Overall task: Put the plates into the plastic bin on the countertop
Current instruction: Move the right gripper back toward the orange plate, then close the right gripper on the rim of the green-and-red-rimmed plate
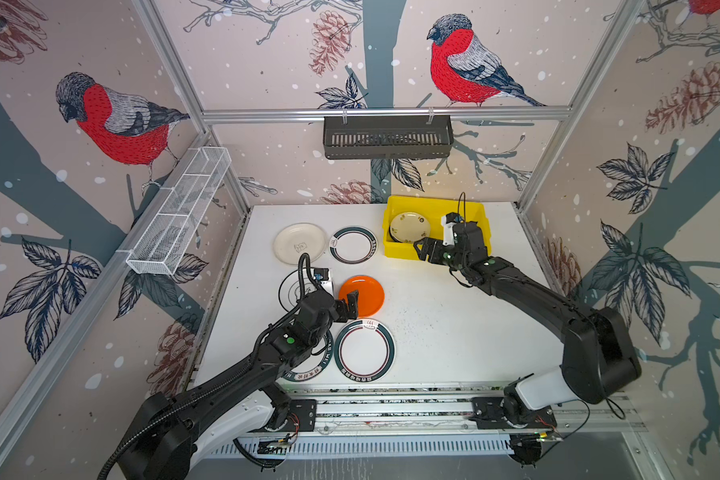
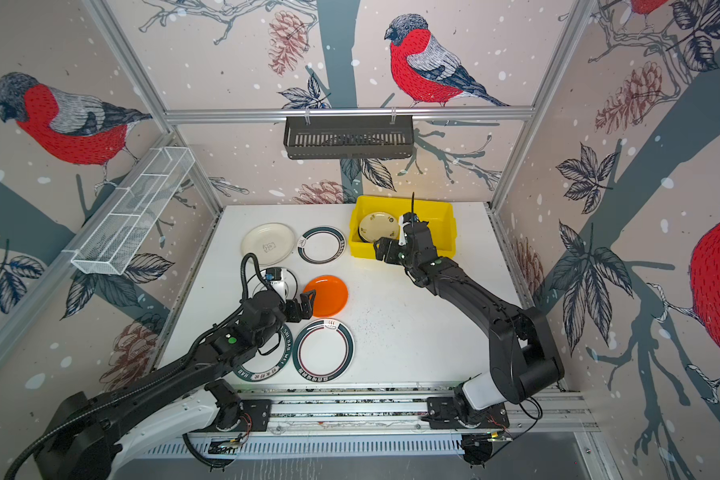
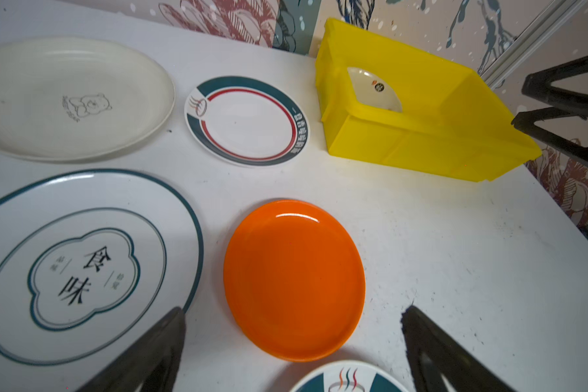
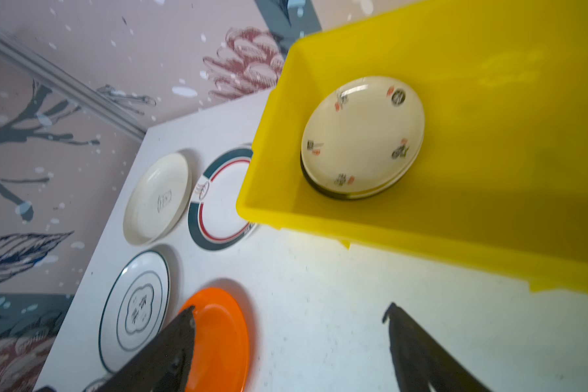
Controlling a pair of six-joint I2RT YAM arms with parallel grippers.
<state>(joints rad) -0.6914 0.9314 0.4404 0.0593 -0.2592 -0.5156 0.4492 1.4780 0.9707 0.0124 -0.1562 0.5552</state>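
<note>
The bright yellow lipped plastic bin (image 1: pixel 433 202) sits at the back right of the speckled white countertop (image 1: pixel 454 316). Inside it, a glossy cream round plate with small flowers (image 1: pixel 409 226) tops a short stack with a black edge showing beneath. The right gripper (image 1: pixel 421 249) hangs at the bin's near rim, jaws apart and empty. The left gripper (image 1: pixel 348 306), jaws wide, hovers over the edge of a smooth orange round plate (image 1: pixel 364 296) — nothing held. Beside it, a white plate with dark rings (image 3: pixel 82 264) reads 食味, and an off-white plate (image 1: pixel 300 243) carries a faint bear outline.
</note>
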